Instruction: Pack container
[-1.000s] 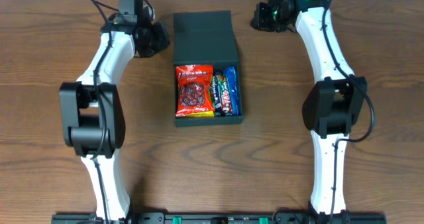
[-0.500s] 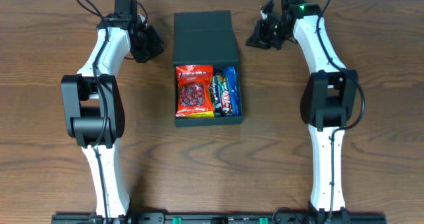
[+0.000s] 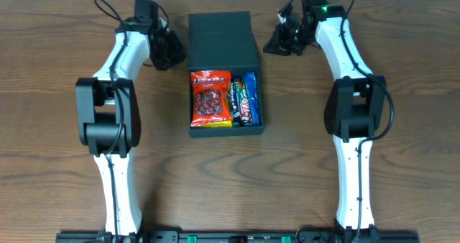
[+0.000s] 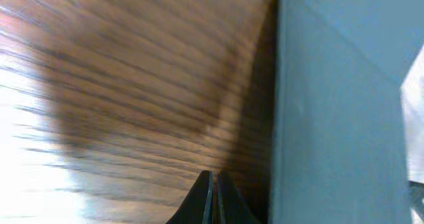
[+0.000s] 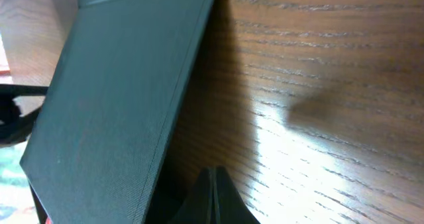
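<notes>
The container (image 3: 223,40) is a dark teal box in the middle of the table, its flap lid open and lying back toward the far edge. Inside lie a red snack packet (image 3: 210,98), a dark candy bar (image 3: 238,103) and a blue bar (image 3: 251,98). My left gripper (image 3: 175,52) is shut and empty, low over the wood just left of the lid; the lid fills the right side of the left wrist view (image 4: 338,118). My right gripper (image 3: 272,45) is shut and empty, just right of the lid, which shows in the right wrist view (image 5: 126,98).
The wooden table (image 3: 57,128) surrounds the box. Both arms reach from the near edge up along either side of the box. A pale wall edge runs along the far side of the table.
My left gripper has moved right toward the lid's left edge. My right gripper has come down and left toward the lid's right edge. The box and snacks have not moved.
</notes>
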Motion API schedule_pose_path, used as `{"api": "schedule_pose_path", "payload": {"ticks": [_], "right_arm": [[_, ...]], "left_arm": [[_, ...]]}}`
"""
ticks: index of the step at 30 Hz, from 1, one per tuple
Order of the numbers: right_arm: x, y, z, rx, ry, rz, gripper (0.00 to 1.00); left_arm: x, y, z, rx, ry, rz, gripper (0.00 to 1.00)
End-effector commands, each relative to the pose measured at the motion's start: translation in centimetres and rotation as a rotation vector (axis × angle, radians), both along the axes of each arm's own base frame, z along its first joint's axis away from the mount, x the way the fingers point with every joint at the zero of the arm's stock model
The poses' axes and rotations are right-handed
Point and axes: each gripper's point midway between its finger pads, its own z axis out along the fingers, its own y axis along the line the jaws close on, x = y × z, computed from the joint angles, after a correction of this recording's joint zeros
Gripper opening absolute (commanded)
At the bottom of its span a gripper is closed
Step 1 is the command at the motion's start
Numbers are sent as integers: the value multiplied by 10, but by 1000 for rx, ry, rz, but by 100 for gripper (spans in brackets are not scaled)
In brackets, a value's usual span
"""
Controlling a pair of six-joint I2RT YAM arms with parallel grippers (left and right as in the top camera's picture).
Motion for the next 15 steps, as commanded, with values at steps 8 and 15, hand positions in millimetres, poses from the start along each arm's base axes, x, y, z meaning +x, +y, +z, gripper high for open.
{"api": "schedule_pose_path", "payload": {"ticks": [8, 15], "right_arm": [[-17, 22, -23, 111, 73, 64, 2], [-20, 41, -15, 222, 64, 112, 1]], "left_arm": [[3, -14, -7, -37, 14, -3, 6], [9, -19, -2, -60, -17, -9, 6]]}}
